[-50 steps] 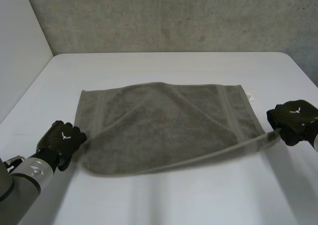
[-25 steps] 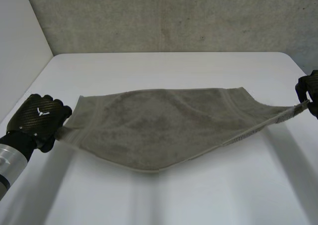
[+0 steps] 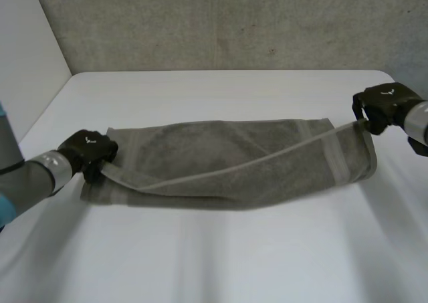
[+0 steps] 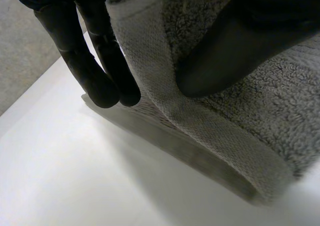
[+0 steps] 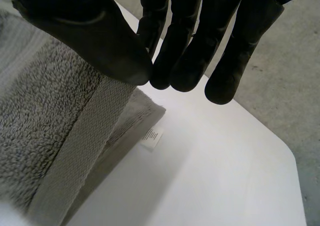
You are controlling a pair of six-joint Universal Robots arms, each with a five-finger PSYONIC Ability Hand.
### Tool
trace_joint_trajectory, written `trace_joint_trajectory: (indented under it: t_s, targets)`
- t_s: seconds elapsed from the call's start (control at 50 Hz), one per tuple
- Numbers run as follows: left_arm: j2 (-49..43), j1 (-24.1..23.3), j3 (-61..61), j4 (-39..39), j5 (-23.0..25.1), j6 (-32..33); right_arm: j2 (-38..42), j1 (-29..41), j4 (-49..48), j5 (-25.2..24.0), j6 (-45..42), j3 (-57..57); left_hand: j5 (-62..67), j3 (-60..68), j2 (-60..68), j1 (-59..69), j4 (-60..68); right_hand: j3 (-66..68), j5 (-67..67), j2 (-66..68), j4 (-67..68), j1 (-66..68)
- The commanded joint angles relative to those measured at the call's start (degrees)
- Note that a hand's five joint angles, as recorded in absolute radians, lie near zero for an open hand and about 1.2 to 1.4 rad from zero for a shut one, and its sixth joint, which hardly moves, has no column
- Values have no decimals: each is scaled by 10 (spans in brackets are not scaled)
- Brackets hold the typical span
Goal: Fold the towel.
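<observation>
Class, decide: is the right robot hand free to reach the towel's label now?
Probably not: the right robot hand pinches the towel by a lifted corner; the label lies bare near its fingertips.

a white table (image 3: 221,256) with rounded corners stands against a rough grey wall (image 3: 234,25)

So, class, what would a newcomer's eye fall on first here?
The grey-brown towel, partly doubled over itself, spans the middle of the white table. The black left hand pinches one end's corner, low; the right hand pinches the other, raised.
</observation>
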Motion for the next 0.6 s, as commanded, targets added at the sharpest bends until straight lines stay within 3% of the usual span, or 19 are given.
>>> trace_joint_trajectory:
  t_s: [0.02,0.18,0.36,0.48,0.58,0.6]
  targets:
    - [-113,-33,204,-13,-58,-49,135,21,-36,35,107,-166,-158,-87,-60,-30,-71,33,22,47,37,38]
    - [-224,-44,398,-78,-115,-79,230,50,-84,97,131,-298,-158,-87,-60,-30,-71,33,22,47,37,38]
    - [-316,-65,549,-131,-123,-91,298,69,-88,105,131,-392,-158,-87,-60,-30,-71,33,22,47,37,38]
    - [-375,-68,635,-133,-168,-91,347,72,-102,107,129,-454,-158,-87,-60,-30,-71,33,22,47,37,38]
    - [-401,-79,674,-133,-180,-91,367,72,-102,102,128,-470,-260,-189,-162,-133,-173,33,22,47,37,38]
    - [-403,-83,677,-133,-183,-91,372,73,-102,100,128,-469,-347,-276,-249,-219,-260,33,22,47,37,38]
